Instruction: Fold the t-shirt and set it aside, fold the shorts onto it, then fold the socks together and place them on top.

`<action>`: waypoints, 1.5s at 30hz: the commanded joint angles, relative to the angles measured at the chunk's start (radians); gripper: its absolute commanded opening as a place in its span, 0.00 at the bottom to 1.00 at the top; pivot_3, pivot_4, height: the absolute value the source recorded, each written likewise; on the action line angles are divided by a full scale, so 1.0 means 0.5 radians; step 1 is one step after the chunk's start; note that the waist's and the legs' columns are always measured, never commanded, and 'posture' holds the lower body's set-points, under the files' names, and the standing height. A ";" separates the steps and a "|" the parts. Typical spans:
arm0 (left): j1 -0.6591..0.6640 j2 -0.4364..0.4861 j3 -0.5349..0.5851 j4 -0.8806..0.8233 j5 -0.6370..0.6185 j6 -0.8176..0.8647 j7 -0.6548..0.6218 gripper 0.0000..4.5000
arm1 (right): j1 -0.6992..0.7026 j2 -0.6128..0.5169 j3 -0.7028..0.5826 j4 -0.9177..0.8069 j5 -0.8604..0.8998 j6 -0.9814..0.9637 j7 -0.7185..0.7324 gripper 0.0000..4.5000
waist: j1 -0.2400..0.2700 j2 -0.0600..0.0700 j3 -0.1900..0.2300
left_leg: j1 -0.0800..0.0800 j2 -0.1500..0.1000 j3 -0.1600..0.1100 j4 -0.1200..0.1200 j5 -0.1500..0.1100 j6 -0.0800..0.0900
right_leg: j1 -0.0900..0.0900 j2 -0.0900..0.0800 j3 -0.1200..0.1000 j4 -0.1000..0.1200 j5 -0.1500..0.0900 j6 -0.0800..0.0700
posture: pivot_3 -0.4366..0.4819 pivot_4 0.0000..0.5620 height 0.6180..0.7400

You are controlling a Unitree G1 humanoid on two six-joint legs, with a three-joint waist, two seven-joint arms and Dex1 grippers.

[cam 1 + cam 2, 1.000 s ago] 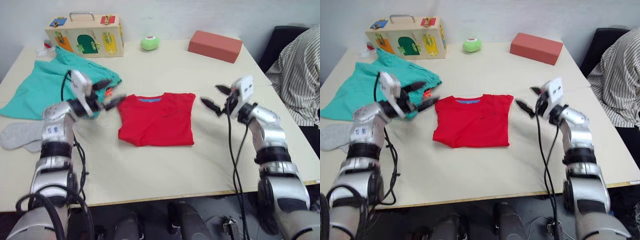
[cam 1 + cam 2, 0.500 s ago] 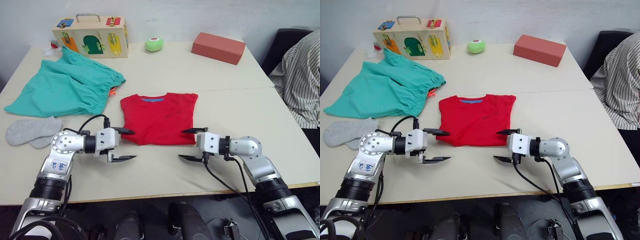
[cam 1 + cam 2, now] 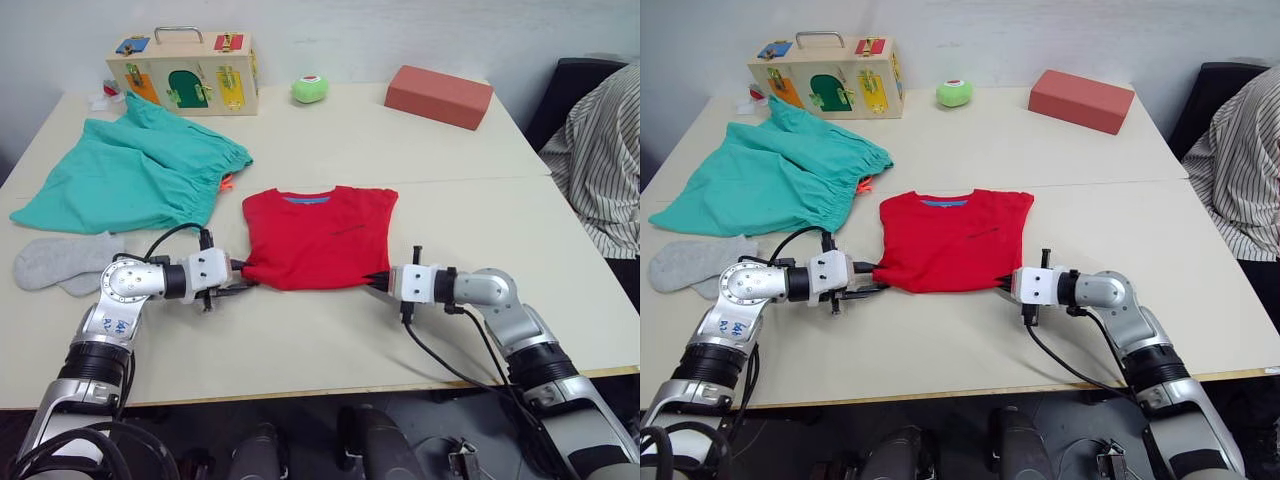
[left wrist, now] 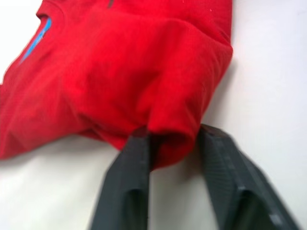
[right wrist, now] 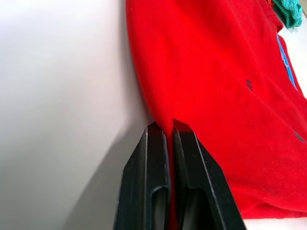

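The red t-shirt lies folded into a rectangle at the table's middle, collar away from me. My left gripper lies low on the table at the shirt's near left corner. In the left wrist view its fingers pinch a bunched fold of red cloth. My right gripper is at the near right corner, shut on a thin edge of the shirt. The teal shorts lie spread at the far left. The grey socks lie side by side in front of them.
A wooden latch box, a green ball and a reddish block stand along the table's far edge. A person in a striped shirt sits at the right. The near table edge runs just behind my forearms.
Both arms came down from a raised pose to the table, reached the shirt's near corners with open fingers, and have now closed on the cloth.
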 commanded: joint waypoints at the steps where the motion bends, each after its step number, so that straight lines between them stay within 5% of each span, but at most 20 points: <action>1: 0.092 0.063 0.076 -0.150 -0.121 0.058 -0.058 0.07 | 0.089 -0.069 -0.060 -0.101 0.066 0.005 0.001 0.00 | 0.003 0.000 0.000 | 0.000 0.000 0.000 0.000 0.000 0.000 | 0.000 0.000 0.000 0.000 0.000 0.000 | 0.48 0.27 1.00; 2: 0.129 0.073 0.094 -0.197 -0.161 0.078 -0.075 0.01 | 0.117 -0.083 -0.071 -0.132 0.075 0.022 -0.006 0.00 | 0.004 0.000 0.000 | 0.000 0.000 0.000 0.000 0.000 0.000 | 0.000 0.000 0.000 -0.001 0.000 0.000 | 0.48 0.27 1.00; 18: 0.680 0.067 0.359 -0.824 -0.523 0.350 0.008 0.01 | 0.570 -0.138 -0.176 -0.528 0.181 0.172 -0.142 0.00 | 0.011 0.000 0.000 | 0.000 -0.001 -0.005 -0.002 -0.004 0.003 | 0.003 -0.004 -0.002 -0.004 0.000 0.000 | 0.48 0.27 1.00; 21: 0.631 0.040 0.352 -0.910 -0.565 0.460 0.043 0.13 | 0.563 -0.130 -0.159 -0.531 0.182 0.181 -0.126 0.00 | 0.010 0.000 0.000 | 0.000 -0.001 -0.006 -0.002 -0.005 0.003 | 0.004 -0.004 -0.003 -0.005 0.000 0.000 | 0.48 0.27 1.00; 28: 0.332 0.072 0.143 -0.678 -0.277 0.056 -0.099 0.63 | 0.458 -0.123 -0.121 -0.439 0.177 0.144 -0.041 0.00 | 0.009 0.000 0.000 | 0.001 -0.002 -0.007 -0.003 -0.004 0.003 | 0.005 -0.003 -0.006 -0.005 0.000 0.000 | 0.48 0.27 1.00; 35: 0.019 -0.014 -0.102 -0.259 -0.077 -0.241 -0.198 0.63 | 0.381 -0.107 -0.114 -0.357 0.168 0.125 -0.030 0.00 | 0.009 0.000 0.000 | 0.000 -0.001 -0.006 -0.001 -0.004 0.003 | 0.005 0.000 -0.007 -0.006 0.000 0.000 | 0.48 0.27 1.00; 39: -0.125 -0.073 -0.150 0.023 0.033 -0.372 -0.121 0.43 | 0.368 -0.105 -0.111 -0.353 0.165 0.126 -0.037 0.00 | 0.006 0.000 0.000 | 0.000 -0.001 -0.005 0.000 -0.004 0.003 | 0.005 -0.001 -0.006 -0.006 0.000 0.000 | 0.48 0.27 1.00; 45: -0.048 -0.059 -0.138 -0.020 -0.163 -0.297 -0.321 0.01 | 0.412 -0.138 -0.133 -0.384 0.176 0.128 -0.042 0.00 | 0.005 0.000 0.000 | 0.000 0.000 -0.005 0.001 -0.004 0.003 | 0.005 0.000 -0.006 -0.005 0.000 0.000 | 0.48 0.27 1.00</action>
